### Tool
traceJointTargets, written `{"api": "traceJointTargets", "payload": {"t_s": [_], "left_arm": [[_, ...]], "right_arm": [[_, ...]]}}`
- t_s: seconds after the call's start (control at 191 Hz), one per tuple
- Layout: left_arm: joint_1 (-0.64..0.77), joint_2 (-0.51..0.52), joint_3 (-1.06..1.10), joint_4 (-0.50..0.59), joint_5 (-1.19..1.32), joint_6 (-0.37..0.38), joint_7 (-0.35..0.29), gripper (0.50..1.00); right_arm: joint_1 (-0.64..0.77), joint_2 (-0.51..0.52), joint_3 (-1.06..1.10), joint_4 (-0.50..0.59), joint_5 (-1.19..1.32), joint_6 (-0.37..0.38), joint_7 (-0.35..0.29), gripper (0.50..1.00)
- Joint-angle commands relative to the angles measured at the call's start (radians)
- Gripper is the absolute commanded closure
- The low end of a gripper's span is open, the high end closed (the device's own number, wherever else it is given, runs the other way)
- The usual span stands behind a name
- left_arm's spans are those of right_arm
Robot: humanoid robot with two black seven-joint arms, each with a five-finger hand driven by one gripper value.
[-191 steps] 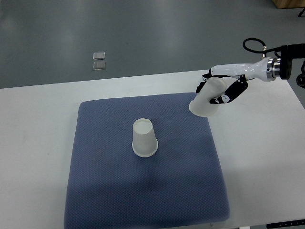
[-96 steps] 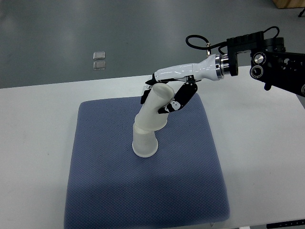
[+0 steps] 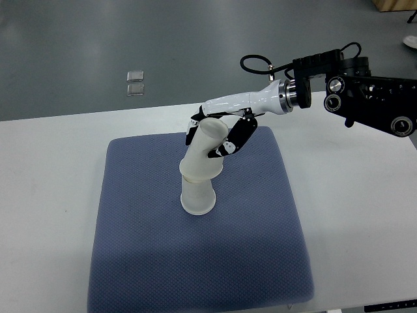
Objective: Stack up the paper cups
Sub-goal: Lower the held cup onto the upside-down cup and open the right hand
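Now, seating the carried cup squarely over the standing one. Right hand (image 3: 218, 134) curled around the held paper cup (image 3: 205, 150), fingers (image 3: 236, 135) wrapped on its side near the closed end, arm reaching in from 3 o'clock. Held cup inverted and tilted, closed end leaning toward 1 o'clock, open mouth already over the top of the base cup (image 3: 198, 197), apparently touching or just capping it; exact overlap hard to tell. Base cup upside down near the middle of the blue mat (image 3: 143, 248), itself lying on the white counter (image 3: 45, 195).

To finish well: first bring the held cup upright, swinging its closed end back toward 7 o'clock until both axes line up. Pushing down while tilted likely to catch the rim on one side, crease the thin paper, or tip the base cup on the soft mat. Then lower straight and gently until the walls nest, keeping the squeeze light so the mouth stays round. Only after seating, spread the fingers and lift away upward, not sideways, to avoid dragging the stack over. Left hand not visible, so no support for the base cup to be counted on.
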Motion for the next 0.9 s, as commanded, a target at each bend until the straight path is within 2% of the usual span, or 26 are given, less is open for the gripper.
{"api": "traceJointTargets", "payload": {"t_s": [0.0, 0.308, 0.366, 0.502, 0.575, 0.606, 0.612, 0.617, 0.622, 0.627, 0.633, 0.643, 0.894], "left_arm": [[0.0, 0.0, 0.0, -0.001, 0.0, 0.0, 0.0, 0.5], [0.0, 0.0, 0.0, -0.001, 0.0, 0.0, 0.0, 0.5], [0.0, 0.0, 0.0, -0.001, 0.0, 0.0, 0.0, 0.5], [0.0, 0.0, 0.0, -0.001, 0.0, 0.0, 0.0, 0.5], [-0.001, 0.0, 0.0, 0.001, 0.0, 0.0, 0.0, 0.5], [0.0, 0.0, 0.0, 0.001, 0.0, 0.0, 0.0, 0.5], [-0.001, 0.0, 0.001, 0.001, 0.0, 0.0, 0.0, 0.5], [-0.001, 0.0, 0.001, 0.001, 0.0, 0.0, 0.0, 0.5], [0.0, 0.0, 0.0, 0.001, 0.0, 0.0, 0.0, 0.5], [0.0, 0.0, 0.0, 0.001, 0.0, 0.0, 0.0, 0.5], [0.0, 0.0, 0.0, 0.001, 0.0, 0.0, 0.0, 0.5], [0.0, 0.0, 0.0, -0.001, 0.0, 0.0, 0.0, 0.5], [0.0, 0.0, 0.0, -0.001, 0.0, 0.0, 0.0, 0.5]], "right_arm": [[-0.004, 0.033, -0.001, 0.0, -0.001, 0.001, -0.001, 0.863], [-0.023, 0.067, 0.0, -0.034, -0.005, -0.013, -0.001, 0.852], [-0.035, 0.067, -0.001, -0.043, -0.005, -0.041, -0.002, 0.805], [-0.041, 0.071, -0.003, -0.043, -0.024, -0.053, -0.002, 0.775], [-0.041, 0.074, -0.005, -0.043, -0.027, -0.053, -0.002, 0.726], [-0.041, 0.077, -0.006, -0.043, -0.028, -0.05, -0.002, 0.685], [-0.041, 0.079, -0.008, -0.043, -0.028, -0.047, -0.002, 0.661], [-0.041, 0.079, -0.008, -0.043, -0.028, -0.047, -0.002, 0.66], [-0.041, 0.079, -0.009, -0.043, -0.028, -0.045, -0.002, 0.63], [-0.041, 0.079, -0.009, -0.043, -0.028, -0.045, -0.002, 0.63], [-0.041, 0.079, -0.012, -0.043, -0.03, -0.044, -0.002, 0.595], [-0.041, 0.079, -0.014, -0.043, -0.03, -0.042, -0.002, 0.579], [-0.039, 0.07, -0.011, -0.046, -0.01, -0.053, -0.001, 0.572]]}}
